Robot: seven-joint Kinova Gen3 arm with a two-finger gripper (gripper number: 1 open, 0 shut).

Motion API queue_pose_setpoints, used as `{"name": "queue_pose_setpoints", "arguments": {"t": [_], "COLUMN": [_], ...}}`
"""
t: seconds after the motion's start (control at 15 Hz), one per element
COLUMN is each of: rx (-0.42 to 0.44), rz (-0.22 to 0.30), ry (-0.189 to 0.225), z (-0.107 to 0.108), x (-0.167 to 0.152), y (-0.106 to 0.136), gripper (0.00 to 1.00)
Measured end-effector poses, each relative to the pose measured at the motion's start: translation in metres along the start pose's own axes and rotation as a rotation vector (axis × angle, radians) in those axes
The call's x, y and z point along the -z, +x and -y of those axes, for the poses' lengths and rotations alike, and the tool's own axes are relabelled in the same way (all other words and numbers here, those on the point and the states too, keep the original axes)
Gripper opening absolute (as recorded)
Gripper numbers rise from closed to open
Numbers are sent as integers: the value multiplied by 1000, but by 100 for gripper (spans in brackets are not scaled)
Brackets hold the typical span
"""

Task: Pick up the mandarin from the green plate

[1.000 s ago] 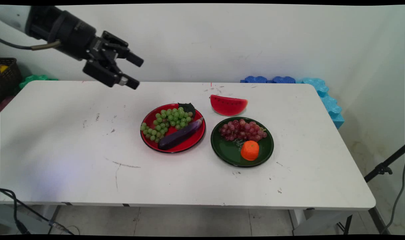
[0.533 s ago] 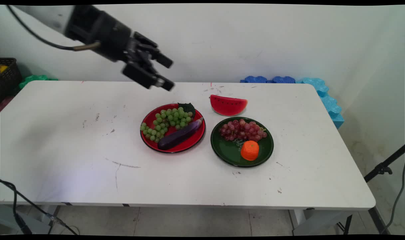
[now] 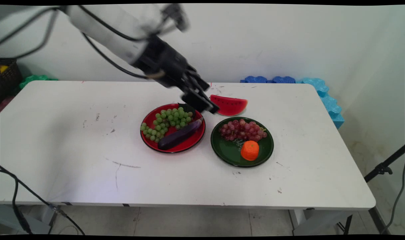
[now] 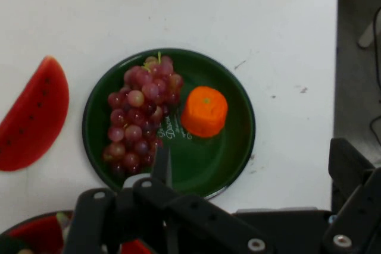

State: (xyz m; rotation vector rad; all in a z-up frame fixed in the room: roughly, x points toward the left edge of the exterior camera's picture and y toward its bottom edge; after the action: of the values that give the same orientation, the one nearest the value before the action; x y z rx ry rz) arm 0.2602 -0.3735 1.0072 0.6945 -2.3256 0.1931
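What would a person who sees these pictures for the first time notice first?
Two plates of fruit at the white table's middle: a round red plate with green grapes and a purple eggplant, and a round dark green plate with red grapes and an orange piece. The black gripper hangs above them, beside a red watermelon slice.

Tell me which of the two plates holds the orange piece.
The green plate, right of the red plate. It carries the orange piece beside red grapes; the red one holds green grapes and an eggplant.
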Motion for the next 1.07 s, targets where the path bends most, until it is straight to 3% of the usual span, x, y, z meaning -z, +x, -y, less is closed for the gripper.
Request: {"name": "queue_pose_setpoints", "arguments": {"t": [0.6, 1.07], "rx": [28, 79], "rz": [101, 140], "ry": [38, 42], "z": [-4, -6], "x": [-113, -189], "y": [9, 3], "gripper": [100, 100]}}
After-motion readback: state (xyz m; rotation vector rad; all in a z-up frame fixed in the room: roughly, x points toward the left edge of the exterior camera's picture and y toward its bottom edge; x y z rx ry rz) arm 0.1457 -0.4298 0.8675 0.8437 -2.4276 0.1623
